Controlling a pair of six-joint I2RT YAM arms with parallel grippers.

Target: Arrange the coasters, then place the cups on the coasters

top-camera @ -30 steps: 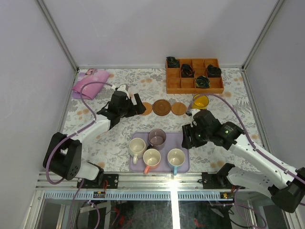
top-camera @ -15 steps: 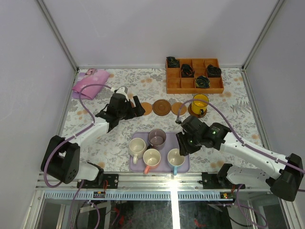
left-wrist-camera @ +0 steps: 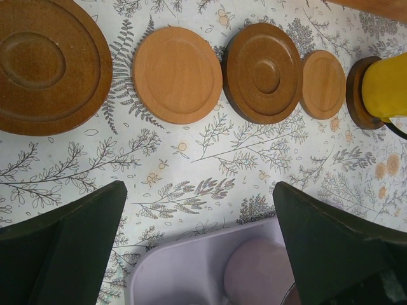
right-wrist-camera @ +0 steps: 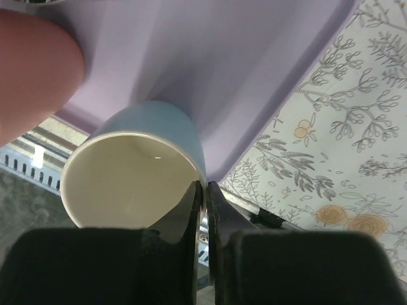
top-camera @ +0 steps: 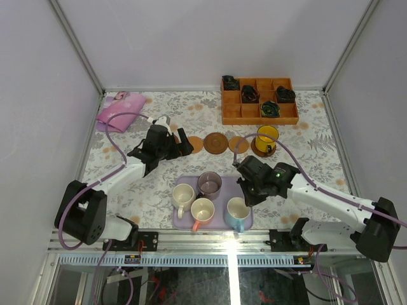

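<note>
Several round brown coasters (top-camera: 216, 142) lie in a row behind the lilac tray (top-camera: 219, 222); the left wrist view shows a light one (left-wrist-camera: 178, 73) and a dark one (left-wrist-camera: 264, 73). A yellow cup (top-camera: 267, 135) stands on the rightmost coaster (left-wrist-camera: 355, 92). On the tray stand the cream cup (top-camera: 183, 194), the mauve cup (top-camera: 209, 183) and the pink-handled cup (top-camera: 202, 210). My right gripper (right-wrist-camera: 205, 190) is shut on the rim of the pale blue cup (right-wrist-camera: 127, 184), one finger inside, one outside. My left gripper (left-wrist-camera: 198, 187) hangs open and holds nothing between the coasters and the tray.
A wooden compartment box (top-camera: 259, 114) with black cable bundles sits at the back right. A pink cloth (top-camera: 117, 113) lies at the back left. Enclosure walls close both sides, and a metal rail (top-camera: 210, 244) runs along the front edge just below the tray.
My right gripper has come down a little and shut on the pale blue cup's rim. The left gripper has barely moved.
</note>
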